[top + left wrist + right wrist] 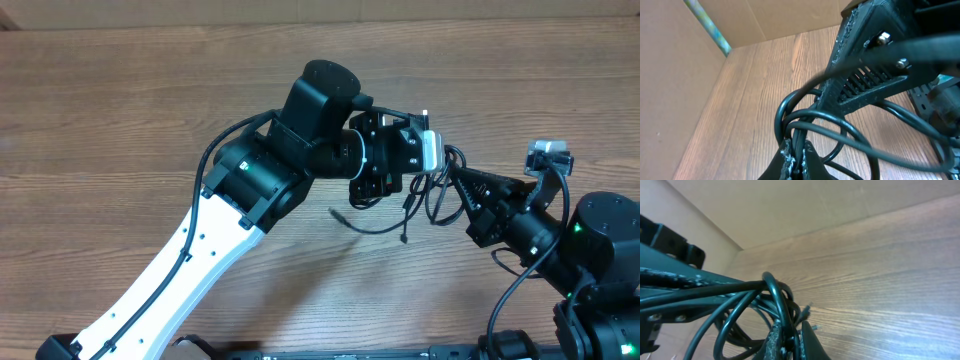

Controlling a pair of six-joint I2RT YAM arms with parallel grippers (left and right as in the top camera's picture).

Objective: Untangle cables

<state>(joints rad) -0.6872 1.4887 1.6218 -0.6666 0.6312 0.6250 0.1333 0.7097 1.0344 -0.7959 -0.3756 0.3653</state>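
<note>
We see thin black flexible cables [440,185], glossy and unpatterned. The flat wooden table [120,120] is mid-brown with darker streaky grain. The long plastic link of the left arm [170,270] is white, its joints black. The plain cardboard wall [670,75] is tan, edged by a mottled blue-green strip [707,25].

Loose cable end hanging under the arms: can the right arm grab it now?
Probably not yet. The right gripper is shut on the cables, so its jaws aren't free for the loose end.
</note>
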